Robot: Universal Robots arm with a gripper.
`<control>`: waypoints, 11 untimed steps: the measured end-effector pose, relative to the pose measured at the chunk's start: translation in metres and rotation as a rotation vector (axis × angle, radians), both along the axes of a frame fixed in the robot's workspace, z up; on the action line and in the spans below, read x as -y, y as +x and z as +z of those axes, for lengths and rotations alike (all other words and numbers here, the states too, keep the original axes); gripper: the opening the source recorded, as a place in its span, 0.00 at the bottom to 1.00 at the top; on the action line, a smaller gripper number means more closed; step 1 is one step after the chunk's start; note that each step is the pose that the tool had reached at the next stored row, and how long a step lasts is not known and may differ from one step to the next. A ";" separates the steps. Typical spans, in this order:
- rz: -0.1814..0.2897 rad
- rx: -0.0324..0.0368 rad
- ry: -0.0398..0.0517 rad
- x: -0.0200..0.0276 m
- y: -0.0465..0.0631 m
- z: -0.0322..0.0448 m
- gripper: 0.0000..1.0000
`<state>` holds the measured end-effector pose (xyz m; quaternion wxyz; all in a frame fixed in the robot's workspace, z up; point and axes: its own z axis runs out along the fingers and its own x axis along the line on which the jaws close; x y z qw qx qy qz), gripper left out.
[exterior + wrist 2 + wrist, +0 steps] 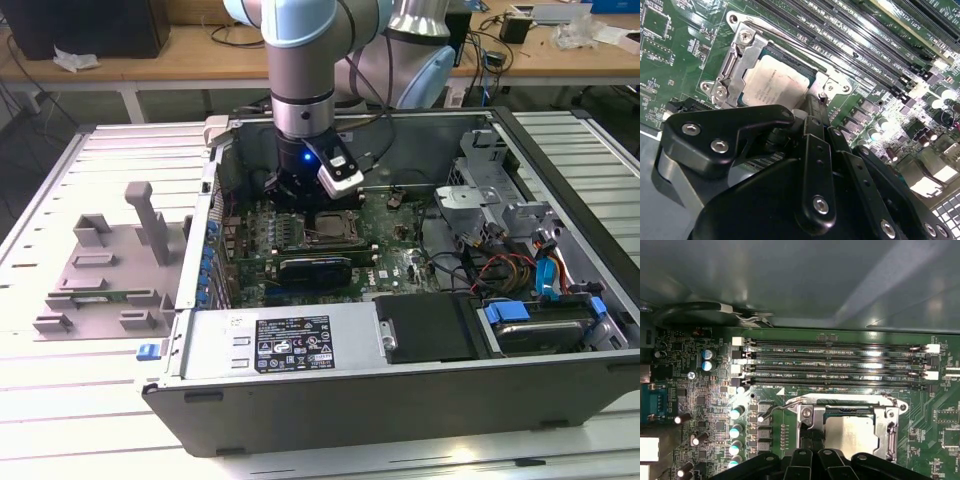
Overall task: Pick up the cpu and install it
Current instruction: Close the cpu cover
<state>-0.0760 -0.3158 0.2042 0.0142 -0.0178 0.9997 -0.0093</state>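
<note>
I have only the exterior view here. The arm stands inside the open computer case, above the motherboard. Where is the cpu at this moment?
Observer: In the second wrist view the cpu lies flat inside the metal socket frame, with its silvery top up.
Operator: Is the pincer on it?
Observer: The pincer hangs at the edge of the socket frame, beside the cpu. I cannot tell whether it touches.
Operator: What is next to the socket frame?
Observer: In the first wrist view, long memory slots run along one side of it.
</note>
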 end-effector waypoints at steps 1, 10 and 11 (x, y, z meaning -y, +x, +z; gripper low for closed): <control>0.000 0.0002 0.0003 0.0000 0.000 -0.0004 0.11; 0.000 0.0000 -0.0001 0.0000 0.000 -0.0016 0.11; 0.000 0.0001 0.0001 0.0000 0.000 -0.0016 0.11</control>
